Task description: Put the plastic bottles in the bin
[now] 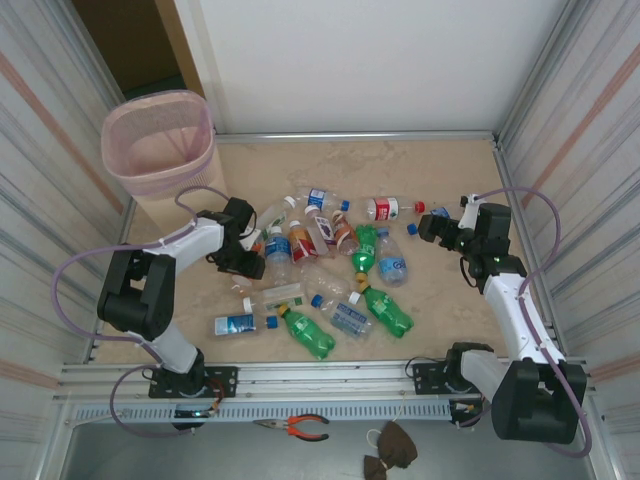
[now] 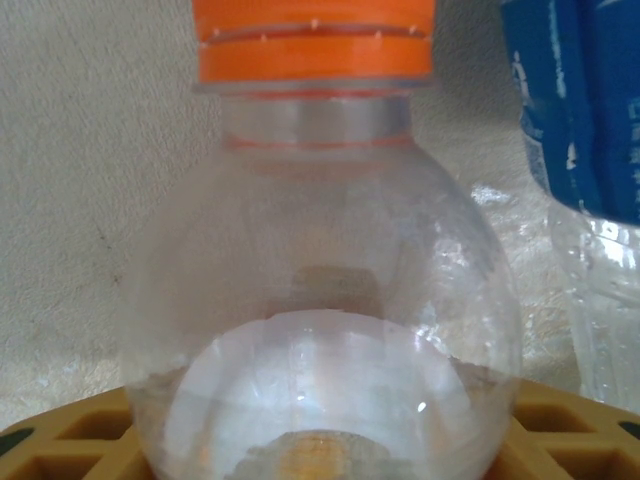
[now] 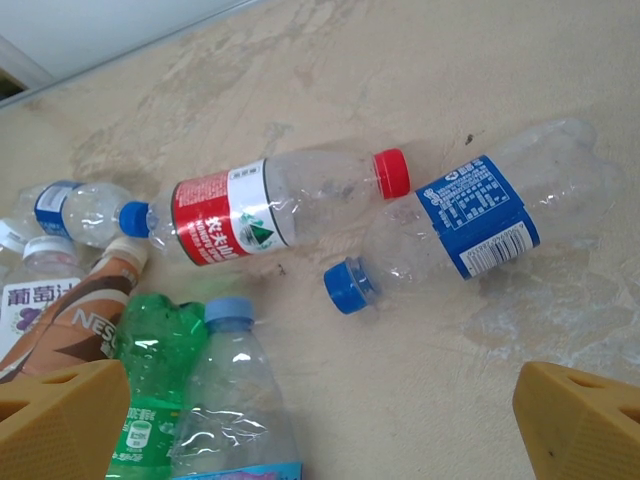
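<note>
Several plastic bottles (image 1: 385, 310) lie scattered over the middle of the beige table, clear and green ones. The pink mesh bin (image 1: 175, 185) stands at the far left corner. My left gripper (image 1: 248, 260) is down at the left edge of the pile. In the left wrist view its yellow fingers (image 2: 60, 445) straddle a clear bottle with an orange cap (image 2: 315, 45). My right gripper (image 1: 434, 226) hovers open over bare table (image 3: 320, 430), near a red-labelled bottle (image 3: 260, 205) and a blue-labelled bottle (image 3: 480, 215).
Another blue-labelled bottle (image 2: 585, 100) lies right beside the orange-capped one. A green bottle (image 3: 150, 370) and a light-blue-capped bottle (image 3: 235, 400) lie by the right gripper's left finger. Ribbed walls close both sides. Pliers (image 1: 295, 427) lie in front of the front rail.
</note>
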Action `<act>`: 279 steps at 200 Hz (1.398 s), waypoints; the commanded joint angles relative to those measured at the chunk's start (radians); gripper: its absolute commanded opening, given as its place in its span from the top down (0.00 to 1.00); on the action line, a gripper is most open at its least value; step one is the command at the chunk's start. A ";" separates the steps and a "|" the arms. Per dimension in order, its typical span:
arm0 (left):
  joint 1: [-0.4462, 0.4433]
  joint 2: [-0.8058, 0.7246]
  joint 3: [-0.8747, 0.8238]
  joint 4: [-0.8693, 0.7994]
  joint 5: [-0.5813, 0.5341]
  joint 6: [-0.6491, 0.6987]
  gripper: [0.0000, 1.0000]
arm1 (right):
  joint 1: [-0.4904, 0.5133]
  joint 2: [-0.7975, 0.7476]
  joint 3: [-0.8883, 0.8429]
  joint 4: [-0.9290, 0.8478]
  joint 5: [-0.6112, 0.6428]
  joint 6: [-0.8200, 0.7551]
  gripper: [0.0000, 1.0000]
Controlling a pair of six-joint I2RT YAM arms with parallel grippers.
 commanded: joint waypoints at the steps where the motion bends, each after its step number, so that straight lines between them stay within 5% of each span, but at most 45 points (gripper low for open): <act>1: 0.009 -0.046 0.018 -0.045 0.002 0.018 0.43 | 0.009 -0.019 0.034 -0.018 0.019 0.003 0.03; 82: 0.015 -0.245 0.114 -0.178 -0.041 0.021 0.45 | 0.017 -0.063 0.046 -0.026 0.016 0.002 0.03; 162: 0.036 -0.378 0.458 -0.244 -0.044 0.039 0.45 | 0.021 -0.095 0.084 -0.057 0.016 -0.004 0.03; 234: 0.138 -0.248 0.873 -0.179 -0.037 0.088 0.48 | 0.025 -0.107 0.105 -0.057 0.019 -0.002 0.02; 279: 0.216 -0.088 1.024 -0.112 -0.143 0.089 0.49 | 0.040 -0.091 0.125 -0.052 0.029 0.010 0.02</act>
